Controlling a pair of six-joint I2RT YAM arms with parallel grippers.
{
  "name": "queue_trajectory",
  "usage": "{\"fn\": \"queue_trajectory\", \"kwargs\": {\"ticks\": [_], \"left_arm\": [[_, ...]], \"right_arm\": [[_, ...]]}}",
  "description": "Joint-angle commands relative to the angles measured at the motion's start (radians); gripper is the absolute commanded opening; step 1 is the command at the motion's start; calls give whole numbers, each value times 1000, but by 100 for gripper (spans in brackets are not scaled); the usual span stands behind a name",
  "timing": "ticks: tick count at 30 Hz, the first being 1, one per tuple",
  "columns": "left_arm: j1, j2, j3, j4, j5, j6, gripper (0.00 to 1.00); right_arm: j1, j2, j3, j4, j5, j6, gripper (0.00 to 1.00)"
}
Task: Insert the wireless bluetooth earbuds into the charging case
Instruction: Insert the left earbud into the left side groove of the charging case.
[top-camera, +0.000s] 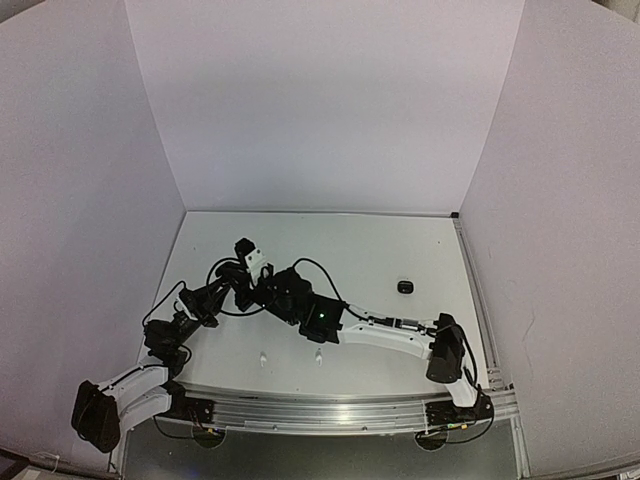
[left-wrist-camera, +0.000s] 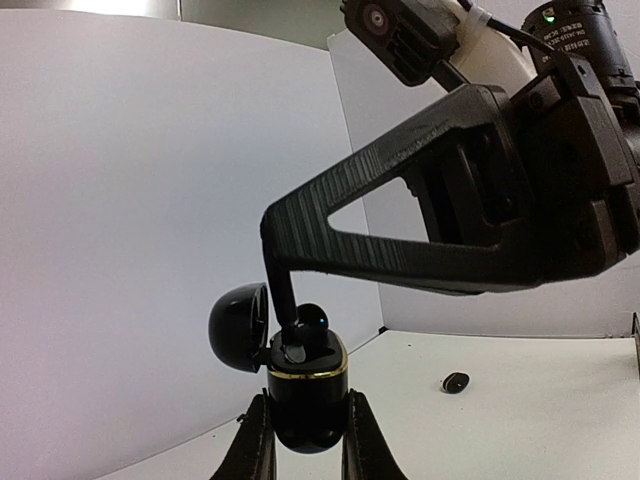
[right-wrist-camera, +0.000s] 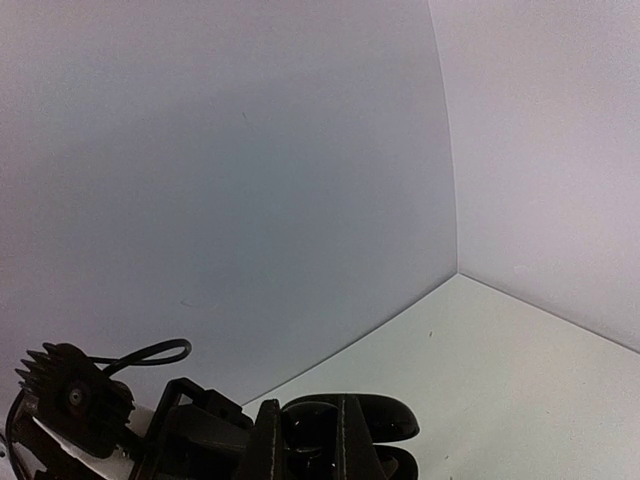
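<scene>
My left gripper (left-wrist-camera: 307, 408) is shut on a glossy black charging case (left-wrist-camera: 307, 385) with a gold rim, held upright above the table. Its lid (left-wrist-camera: 238, 328) hangs open to the left. My right gripper (right-wrist-camera: 305, 428) reaches down from above, shut on a black earbud (left-wrist-camera: 312, 322) that sits partly in the case's top opening. From the right wrist the earbud (right-wrist-camera: 306, 440) shows dark between the fingers, with the lid behind. Another black earbud (top-camera: 405, 287) lies on the table to the right. Two white earbuds (top-camera: 263, 357) (top-camera: 319, 355) lie near the front edge.
The white table (top-camera: 400, 250) is boxed in by white walls at the back and on both sides. An aluminium rail (top-camera: 330, 408) runs along the near edge between the arm bases. The two arms cross close together left of centre, with black cables looped around them.
</scene>
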Motion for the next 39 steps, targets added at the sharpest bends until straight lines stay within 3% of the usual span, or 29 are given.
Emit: {"fn": "queue_trajectory", "kwargs": {"ticks": [1, 15, 27, 39], "left_arm": [[-3, -5, 30, 32, 0, -13, 0], [-2, -1, 37, 37, -27, -16, 0], [-2, -20, 51, 23, -73, -68, 0], [-2, -16, 59, 24, -70, -77, 0]], "right_arm": [[-2, 24, 45, -2, -16, 12, 0], [-5, 64, 75, -17, -26, 26, 0], [-5, 30, -43, 111, 15, -6, 0], [-5, 63, -39, 137, -1, -55, 0]]}}
